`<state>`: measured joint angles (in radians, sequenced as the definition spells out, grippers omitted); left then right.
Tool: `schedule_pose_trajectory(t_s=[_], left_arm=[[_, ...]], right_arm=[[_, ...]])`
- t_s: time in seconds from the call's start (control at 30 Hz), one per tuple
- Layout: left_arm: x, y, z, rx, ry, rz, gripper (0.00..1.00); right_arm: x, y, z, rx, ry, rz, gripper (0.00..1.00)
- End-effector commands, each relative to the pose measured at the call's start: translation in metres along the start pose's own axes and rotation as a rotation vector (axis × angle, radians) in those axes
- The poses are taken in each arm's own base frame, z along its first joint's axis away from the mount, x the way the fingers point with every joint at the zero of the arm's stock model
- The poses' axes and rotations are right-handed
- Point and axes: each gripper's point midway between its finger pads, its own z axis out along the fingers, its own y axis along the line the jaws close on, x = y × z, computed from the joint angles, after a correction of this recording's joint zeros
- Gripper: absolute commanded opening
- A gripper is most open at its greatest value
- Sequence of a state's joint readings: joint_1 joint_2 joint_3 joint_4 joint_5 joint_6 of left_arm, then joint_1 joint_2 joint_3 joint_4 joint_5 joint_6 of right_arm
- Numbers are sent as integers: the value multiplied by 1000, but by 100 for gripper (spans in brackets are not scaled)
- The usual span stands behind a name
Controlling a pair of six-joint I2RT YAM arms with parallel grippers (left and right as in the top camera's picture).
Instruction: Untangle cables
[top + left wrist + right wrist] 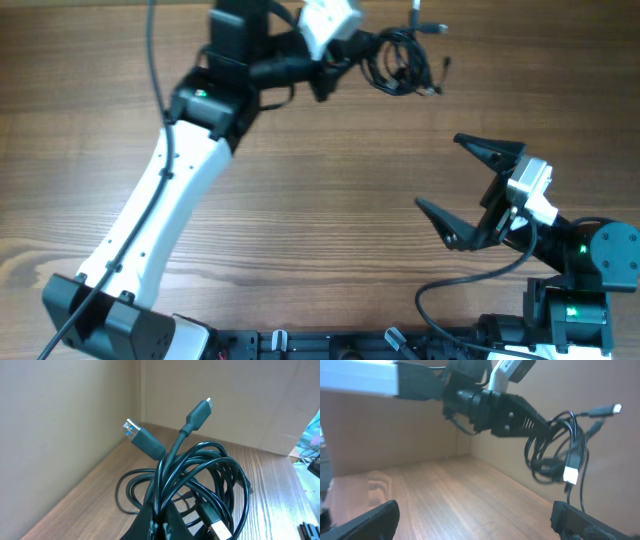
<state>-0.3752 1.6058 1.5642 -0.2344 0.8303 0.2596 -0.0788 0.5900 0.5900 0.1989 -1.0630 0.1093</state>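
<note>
The cables [400, 62] are a bunch of thin black wires with plug ends, held up off the table at the far edge. My left gripper [372, 45] is shut on the bunch. In the left wrist view its fingers [161, 527] pinch several strands of the cables [200, 472], and two plugs stick up above them. In the right wrist view the cables [557, 455] hang from the left gripper [546, 427]. My right gripper [470, 190] is wide open and empty, high at the right, well short of the cables. Its fingers [475, 515] frame bare wood.
The wooden table [330, 210] spreads between the arms. A beige wall [60, 415] stands close behind the cables at the table's far edge. The left arm [170, 190] crosses the left half. The right arm's base [441, 343] sits at the front right.
</note>
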Motion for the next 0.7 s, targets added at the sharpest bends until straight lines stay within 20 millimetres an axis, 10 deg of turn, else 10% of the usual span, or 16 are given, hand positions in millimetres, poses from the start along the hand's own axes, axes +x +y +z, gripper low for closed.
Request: schedule_pose_trajectory(t_s=[0.0,0.2,0.67], left_arm=[[-21,-14,-32,126,-72,55,4],[-17,-29,-43,242,-95,144,4],[-15,-77,-14,350,-118,393,4]], right_arm=[[-7,12,0,-63,-2,23,100],[-11,-54,-9,313,-97,368,100],[-13,-47,-7,269,-107,451,100]])
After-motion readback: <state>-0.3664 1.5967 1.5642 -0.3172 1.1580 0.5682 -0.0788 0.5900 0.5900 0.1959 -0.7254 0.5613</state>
